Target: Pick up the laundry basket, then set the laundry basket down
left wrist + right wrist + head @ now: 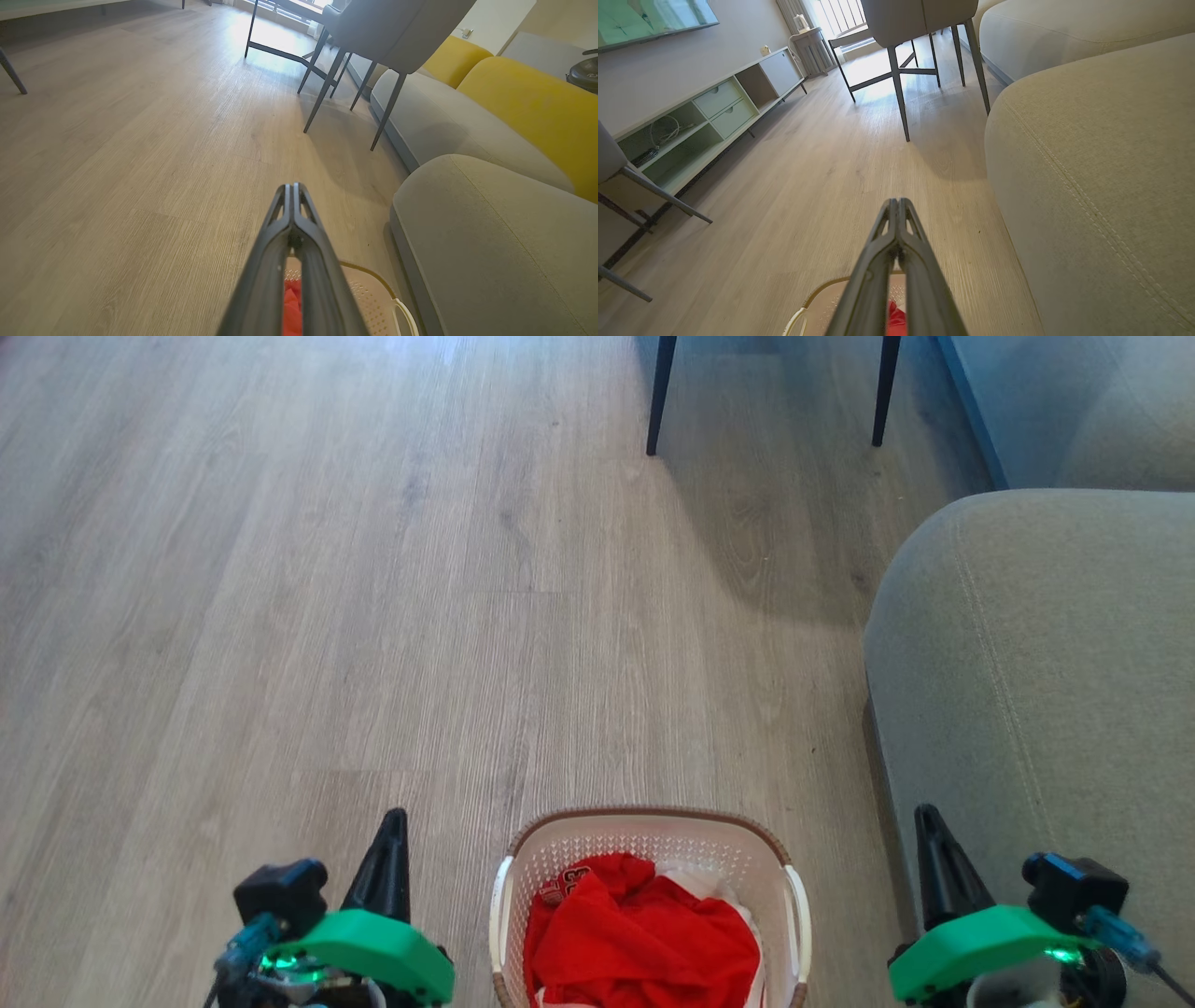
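Observation:
The laundry basket point(523, 859), white perforated plastic with a brown rim and white side handles, sits on the wooden floor at the bottom centre of the head view, holding red and white clothes point(644, 933). My left gripper point(394, 817) hovers to its left and my right gripper point(926, 814) to its right, both apart from it and shut with nothing held. The left wrist view shows the basket point(369, 289) below the closed fingers point(293, 187). Part of the basket's rim point(822, 287) lies under the closed fingers point(896, 201) in the right wrist view.
A grey sofa point(1036, 691) stands close on the right, right beside my right gripper. Dark chair legs point(659, 401) rise at the far centre. A low TV cabinet point(705, 121) lines the left wall. Open wood floor point(280, 616) spreads ahead and to the left.

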You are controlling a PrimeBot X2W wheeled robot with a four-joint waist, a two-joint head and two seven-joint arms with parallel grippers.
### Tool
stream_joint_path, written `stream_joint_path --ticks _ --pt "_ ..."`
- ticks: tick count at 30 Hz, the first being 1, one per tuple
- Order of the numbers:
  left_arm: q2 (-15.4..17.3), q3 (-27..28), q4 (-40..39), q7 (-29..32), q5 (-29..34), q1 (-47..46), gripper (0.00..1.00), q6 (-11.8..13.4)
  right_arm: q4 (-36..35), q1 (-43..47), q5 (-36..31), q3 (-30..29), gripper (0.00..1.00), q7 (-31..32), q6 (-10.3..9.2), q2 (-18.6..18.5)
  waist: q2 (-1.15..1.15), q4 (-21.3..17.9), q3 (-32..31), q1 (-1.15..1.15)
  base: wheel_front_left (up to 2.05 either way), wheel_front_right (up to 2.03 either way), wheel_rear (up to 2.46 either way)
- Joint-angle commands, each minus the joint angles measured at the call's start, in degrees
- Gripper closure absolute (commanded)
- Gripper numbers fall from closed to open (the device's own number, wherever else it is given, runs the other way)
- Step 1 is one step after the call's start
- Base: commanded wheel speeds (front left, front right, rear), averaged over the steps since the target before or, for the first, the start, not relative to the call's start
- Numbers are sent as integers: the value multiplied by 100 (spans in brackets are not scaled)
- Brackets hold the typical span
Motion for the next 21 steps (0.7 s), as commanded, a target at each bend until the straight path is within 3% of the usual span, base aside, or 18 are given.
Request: stream_joint_path --ticks 1,21 --pt "37 103 -174 27 -174 -308 100 -55 -150 -315 185 -51 100 37 6 -64 0 -9 4 0 0 0 0" --pt "83 403 -154 317 -1438 -407 100 -204 -63 -454 1452 -193 100 324 11 -105 0 -125 56 0 0 0 0"
